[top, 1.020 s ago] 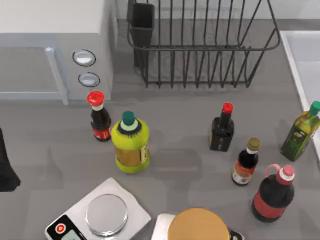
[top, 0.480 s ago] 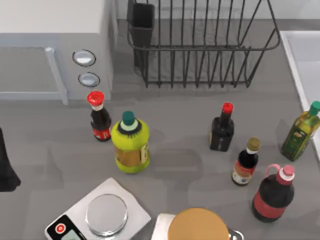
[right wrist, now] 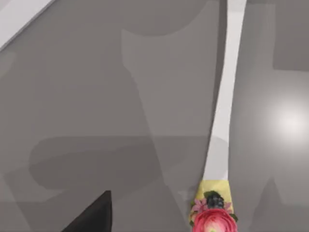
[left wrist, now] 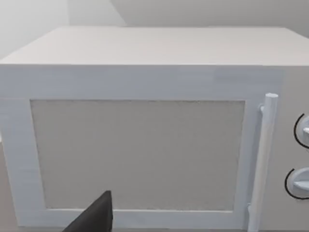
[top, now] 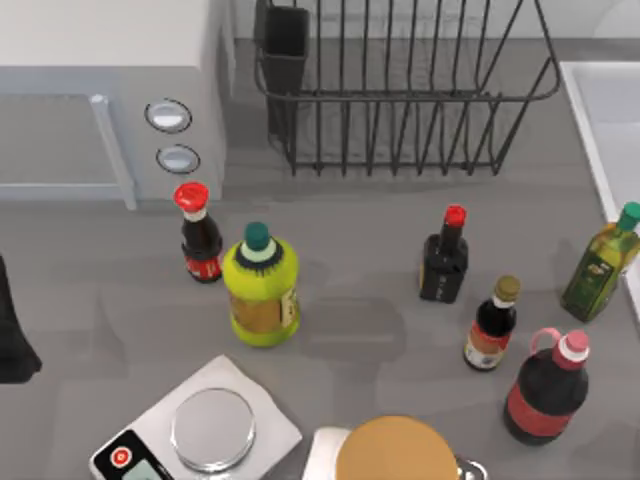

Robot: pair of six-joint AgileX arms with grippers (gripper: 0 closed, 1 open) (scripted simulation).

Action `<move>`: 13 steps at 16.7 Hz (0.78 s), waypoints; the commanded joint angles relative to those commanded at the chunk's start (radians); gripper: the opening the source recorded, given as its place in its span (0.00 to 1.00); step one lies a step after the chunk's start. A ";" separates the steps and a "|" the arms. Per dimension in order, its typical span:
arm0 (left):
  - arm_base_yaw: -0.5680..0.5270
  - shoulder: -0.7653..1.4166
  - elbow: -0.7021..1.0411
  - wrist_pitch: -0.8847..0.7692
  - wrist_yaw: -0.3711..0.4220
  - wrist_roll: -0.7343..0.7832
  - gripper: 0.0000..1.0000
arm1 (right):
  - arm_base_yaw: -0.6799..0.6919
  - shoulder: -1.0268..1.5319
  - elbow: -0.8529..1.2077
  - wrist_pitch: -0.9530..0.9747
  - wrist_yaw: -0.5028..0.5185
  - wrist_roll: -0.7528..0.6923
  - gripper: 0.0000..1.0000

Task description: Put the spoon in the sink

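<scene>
Your spoon (right wrist: 223, 104) lies flat on the grey table (right wrist: 96, 96) under the right hand's camera, its flowered end nearest. The sink (top: 610, 110) sits at the table's right edge. Whether either hand is open or closed, you cannot tell.

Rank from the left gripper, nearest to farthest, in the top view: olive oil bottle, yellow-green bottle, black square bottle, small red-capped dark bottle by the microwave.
Measured from the left gripper at the top view's left edge:
1. Small red-capped dark bottle, left of centre, in front of the microwave.
2. Yellow-green bottle, just right of it.
3. Black square bottle, right of centre.
4. Olive oil bottle, at the right edge.
</scene>
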State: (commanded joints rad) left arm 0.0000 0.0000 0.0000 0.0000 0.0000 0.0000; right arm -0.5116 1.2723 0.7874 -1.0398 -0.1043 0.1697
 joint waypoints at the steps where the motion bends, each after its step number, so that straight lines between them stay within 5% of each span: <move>1: 0.000 0.000 0.000 0.000 0.000 0.000 1.00 | -0.008 0.018 0.014 -0.015 -0.002 0.003 1.00; 8: 0.000 0.000 0.000 0.000 0.000 0.000 1.00 | -0.006 0.030 0.007 -0.004 -0.002 0.006 1.00; 13: 0.000 0.000 0.000 0.000 0.000 0.000 1.00 | 0.015 0.130 -0.100 0.209 -0.002 0.032 1.00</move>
State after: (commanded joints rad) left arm 0.0000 0.0000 0.0000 0.0000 0.0000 0.0000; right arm -0.4967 1.4018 0.6878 -0.8310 -0.1065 0.2019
